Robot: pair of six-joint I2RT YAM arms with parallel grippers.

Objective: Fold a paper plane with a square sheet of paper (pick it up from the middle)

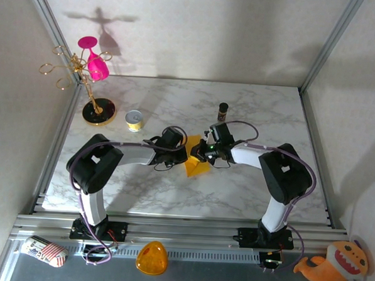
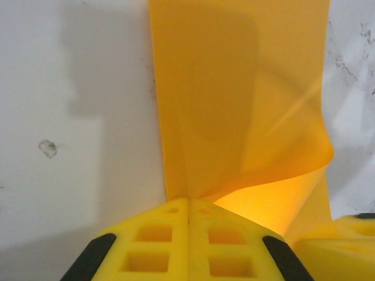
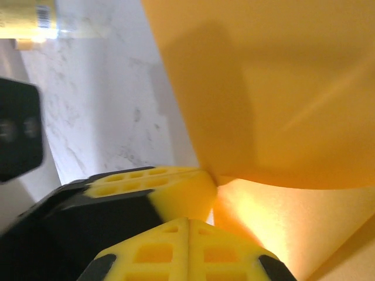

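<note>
White marble surface [image 1: 254,182] carries the square sheet of paper [image 1: 195,165] at its middle, between the two arms. The left gripper [image 2: 188,205] has its jaws together, clamped, as it seems, on the left edge of the sheet, where one flap curls up from the surface. The right gripper [image 3: 188,225] has its jaws pressed together just beside that curl; if paper is between them I cannot tell. I judge that an early fold is in hand. The next move asks to bring the lifted flap over evenly and press a sharp crease, without the sheet sliding.
</note>
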